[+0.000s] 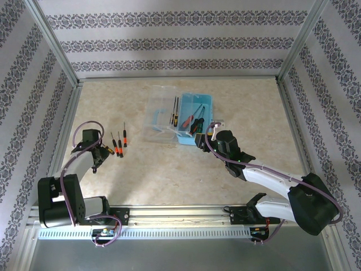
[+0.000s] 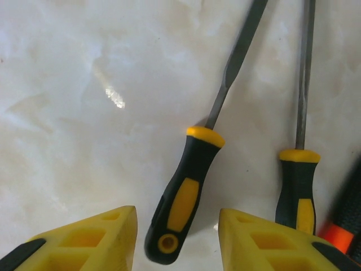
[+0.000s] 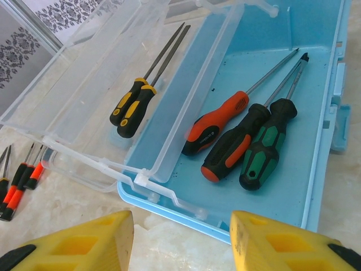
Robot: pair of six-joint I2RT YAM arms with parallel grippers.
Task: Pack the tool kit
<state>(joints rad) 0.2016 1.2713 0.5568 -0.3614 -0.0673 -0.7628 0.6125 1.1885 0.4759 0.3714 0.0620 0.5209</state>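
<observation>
Yellow-and-black-handled file (image 2: 183, 197) lies inside the open left gripper (image 2: 177, 237); pickup likely needs closing squarely. Right gripper (image 3: 181, 237) hovers open, empty.

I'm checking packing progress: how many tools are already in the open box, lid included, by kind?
Files, in the clear lid: 2
Screwdrivers, in the blue box: 3
Total: 5

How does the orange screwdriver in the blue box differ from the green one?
The orange screwdriver has a slim, orange-and-black handle; the green screwdriver a thicker green-and-black one. The orange screwdriver lies nearest the clear lid, the green screwdriver farthest. Both lie flat in the blue box.
</observation>
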